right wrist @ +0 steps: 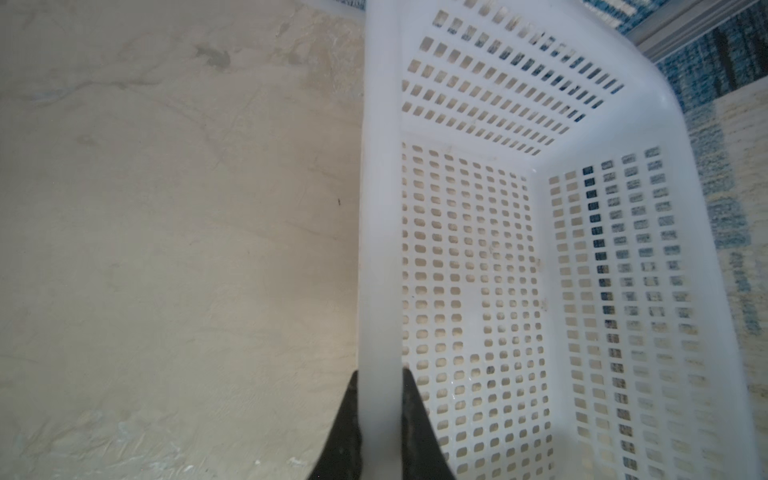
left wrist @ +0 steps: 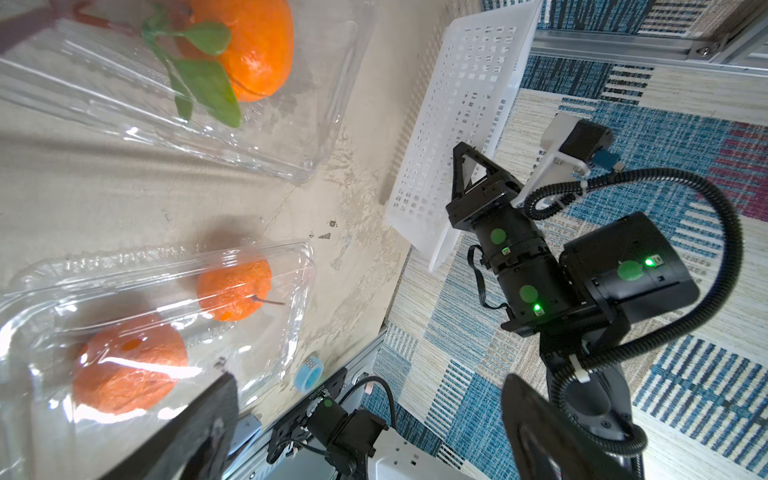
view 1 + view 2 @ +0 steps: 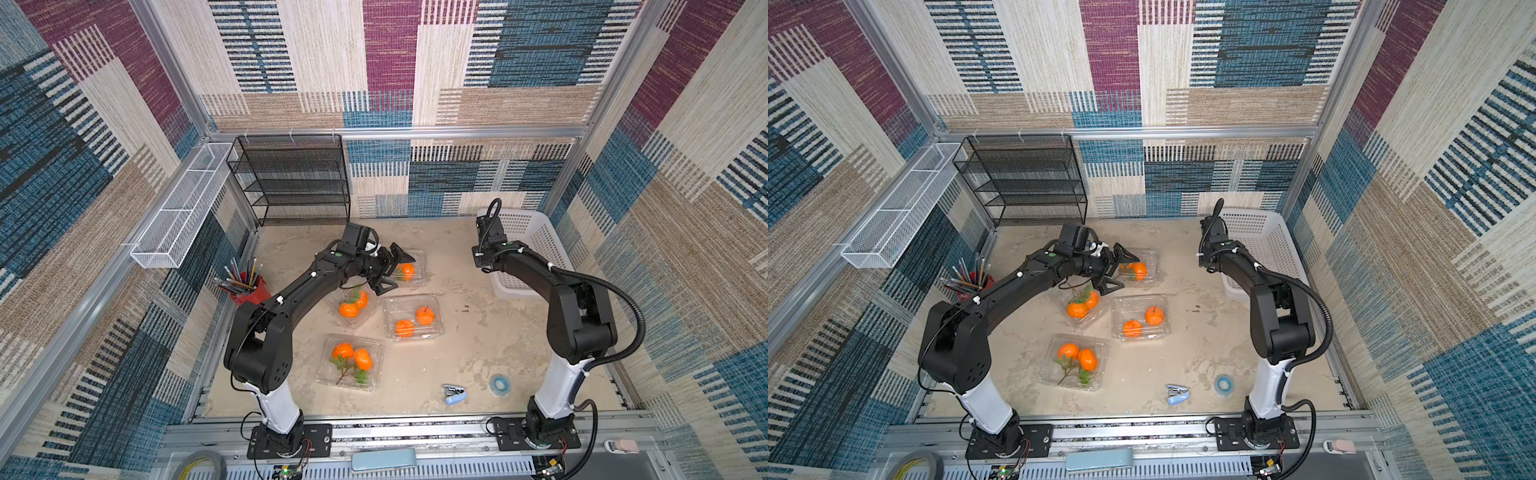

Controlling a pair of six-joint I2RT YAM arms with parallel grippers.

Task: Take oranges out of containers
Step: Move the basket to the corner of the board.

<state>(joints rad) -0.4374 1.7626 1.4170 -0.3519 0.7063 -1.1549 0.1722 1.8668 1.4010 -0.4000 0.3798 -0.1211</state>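
The left end effector [image 3: 392, 269] hangs wide open and empty by the farthest of four clear containers [image 3: 420, 259] (oranges [image 3: 348, 309] inside each) on the table [image 3: 478, 345]. The right end effector [image 1: 380, 376] is clamped on the rim of the white basket [image 1: 380, 208].

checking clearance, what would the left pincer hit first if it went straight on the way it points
Probably the bare table between the containers and the white basket, right ahead of the open left pincer in its wrist view; depth unclear.
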